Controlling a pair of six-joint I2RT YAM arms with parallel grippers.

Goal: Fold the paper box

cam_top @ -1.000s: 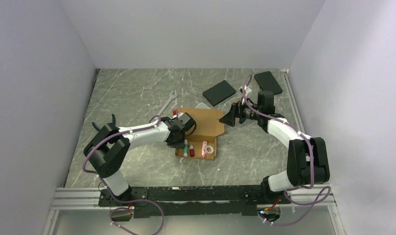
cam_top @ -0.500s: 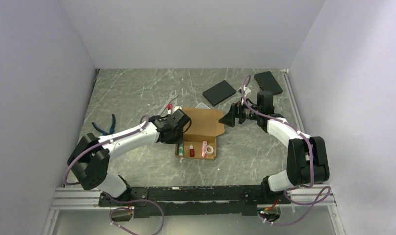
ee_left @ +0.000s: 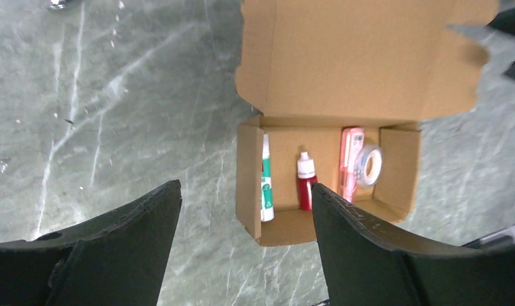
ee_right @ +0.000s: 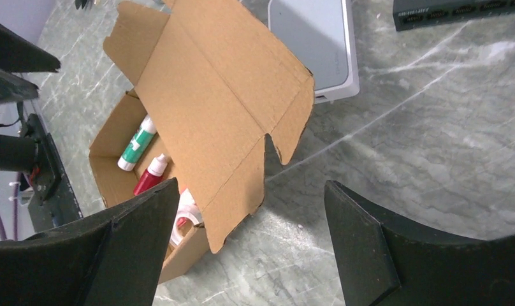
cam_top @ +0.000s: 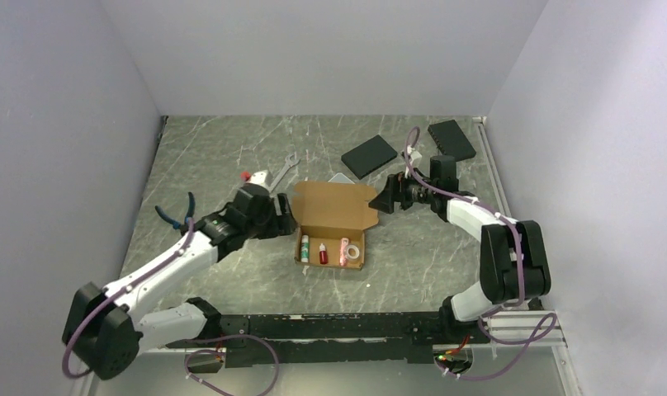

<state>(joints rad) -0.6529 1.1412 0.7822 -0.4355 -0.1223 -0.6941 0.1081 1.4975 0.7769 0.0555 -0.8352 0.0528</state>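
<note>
The plain brown corrugated cardboard paper box (cam_top: 333,216) sits mid-way on the grey marbled bench (cam_top: 231,157), walls up, small items (cam_top: 323,251) inside, lid yet to be folded shut, with the left gripper (cam_top: 278,216) at its nine o'clock and the right gripper (cam_top: 386,199) at two o'clock, jaws released, empty.

Brown paper box (cam_top: 333,224), lid open

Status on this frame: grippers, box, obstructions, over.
Left gripper open, empty, left of box. Right gripper open, empty, facing lid flap. Paper box lid up, items inside. White case behind lid, not obstructing.
</note>
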